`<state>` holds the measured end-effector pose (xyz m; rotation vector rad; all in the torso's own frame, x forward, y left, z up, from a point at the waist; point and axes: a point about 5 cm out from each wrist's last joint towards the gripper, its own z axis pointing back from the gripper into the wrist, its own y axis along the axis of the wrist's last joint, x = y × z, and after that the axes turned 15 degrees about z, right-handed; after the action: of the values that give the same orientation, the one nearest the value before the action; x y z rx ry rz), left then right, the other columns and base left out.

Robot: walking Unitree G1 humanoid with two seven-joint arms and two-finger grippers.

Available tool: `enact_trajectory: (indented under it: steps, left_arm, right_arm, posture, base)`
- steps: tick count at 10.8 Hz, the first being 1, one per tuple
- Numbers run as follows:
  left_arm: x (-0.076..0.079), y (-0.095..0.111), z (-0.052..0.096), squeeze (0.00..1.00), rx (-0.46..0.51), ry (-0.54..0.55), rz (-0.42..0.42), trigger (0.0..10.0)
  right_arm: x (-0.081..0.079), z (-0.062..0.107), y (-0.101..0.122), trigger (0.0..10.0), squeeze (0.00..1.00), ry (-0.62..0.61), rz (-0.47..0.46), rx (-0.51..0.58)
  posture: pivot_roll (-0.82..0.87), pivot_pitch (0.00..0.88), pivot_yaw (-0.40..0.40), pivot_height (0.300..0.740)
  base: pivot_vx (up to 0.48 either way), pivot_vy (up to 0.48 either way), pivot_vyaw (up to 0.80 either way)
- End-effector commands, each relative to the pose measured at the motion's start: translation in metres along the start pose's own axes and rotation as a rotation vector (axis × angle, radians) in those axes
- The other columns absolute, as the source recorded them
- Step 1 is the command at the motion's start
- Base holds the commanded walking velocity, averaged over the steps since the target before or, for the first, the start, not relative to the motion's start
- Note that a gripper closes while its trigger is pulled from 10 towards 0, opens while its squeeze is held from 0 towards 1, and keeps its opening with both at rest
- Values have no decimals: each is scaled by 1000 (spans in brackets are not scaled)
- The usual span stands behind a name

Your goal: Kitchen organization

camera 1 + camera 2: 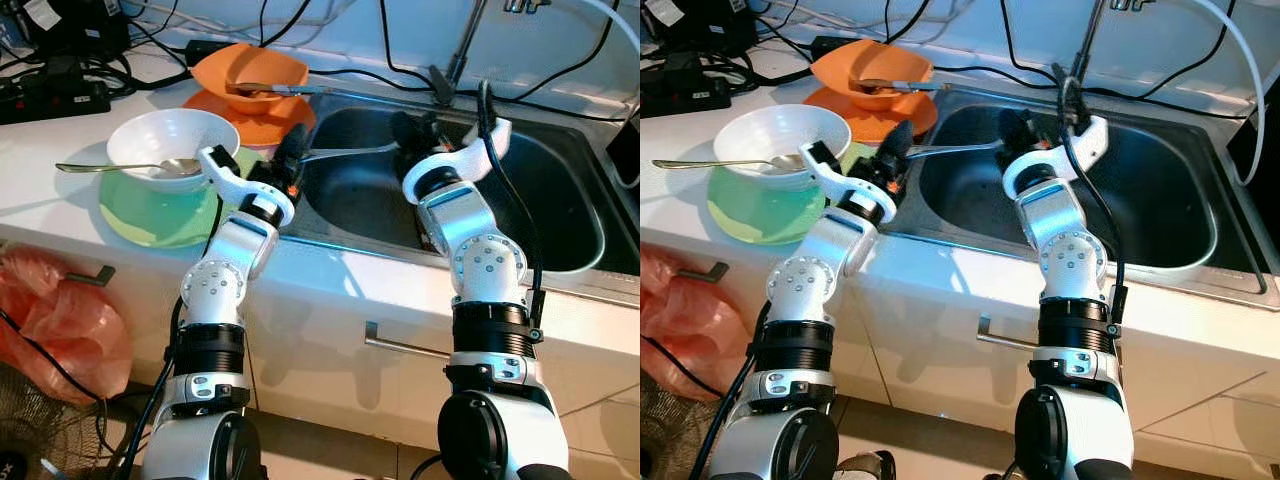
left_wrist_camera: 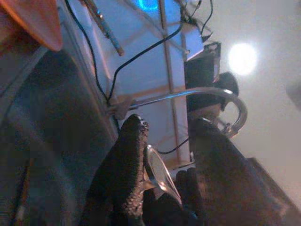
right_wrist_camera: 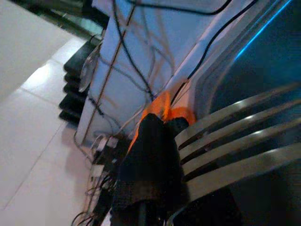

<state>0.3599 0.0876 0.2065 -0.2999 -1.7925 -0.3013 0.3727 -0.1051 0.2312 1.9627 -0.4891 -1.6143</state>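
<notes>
A metal fork point(image 1: 345, 152) lies level over the left part of the steel sink point(image 1: 560, 190), spanning from one gripper to the other. My left gripper point(image 1: 297, 140) is open around its handle end point(image 2: 157, 172) at the sink's left rim. My right gripper point(image 1: 405, 135) is shut on the tine end, and the tines point(image 3: 235, 136) run past one black finger point(image 3: 150, 160). Left of the sink, a white bowl point(image 1: 160, 140) with a spoon point(image 1: 120, 166) in it sits on a green plate point(image 1: 150, 215). Behind that stands an orange bowl point(image 1: 250, 70) holding a utensil, on an orange plate point(image 1: 265, 122).
The faucet point(image 1: 460, 50) rises behind the sink, with cables trailing along the back wall. A black power strip point(image 1: 50, 100) lies at the counter's far left. Below the counter hang a red plastic bag point(image 1: 60, 320) and a drawer handle point(image 1: 400, 345).
</notes>
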Motion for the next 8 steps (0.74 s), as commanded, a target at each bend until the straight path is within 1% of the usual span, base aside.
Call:
enact_trajectory:
  steps: [1,2,3,4,5,6,7,8]
  left_arm:
    - [-7,-18,1,1000,-58,21,9,10000]
    - [-8,-23,3,1000,-99,30,-50,10000]
    - [-6,-27,5,1000,-150,31,-201,10000]
    - [-2,-32,5,1000,-206,23,-299,10000]
    - [-2,-34,5,1000,-239,24,-377,10000]
    - [-3,-36,6,1000,-279,28,-496,10000]
    - [-5,-37,8,1000,-327,29,-679,10000]
    - [-6,-36,9,1000,-352,33,-793,10000]
  right_arm:
    - [4,-1,1,0,0,-49,2,29]
    - [12,-1,12,0,0,-100,100,80]
    - [27,-1,26,0,0,-170,275,131]
    - [42,-2,33,0,0,-221,409,143]
    - [47,-3,36,0,0,-237,468,146]
    - [55,-3,41,0,0,-251,596,150]
    - [66,-4,45,0,0,-278,718,136]
    - [73,-4,43,0,0,-282,817,104]
  posture:
    - [49,78,-41,740]
    - [52,79,-40,740]
    - [56,82,-42,740]
    - [57,83,-42,740]
    - [57,83,-42,740]
    - [71,85,-43,740]
    - [78,84,-47,740]
    - [89,84,-51,740]
  base:
    - [0,0,0]
    - [0,0,0]
    - [0,0,0]
    - [0,0,0]
    - [0,0,0]
    - [0,0,0]
    - [0,0,0]
    - [0,0,0]
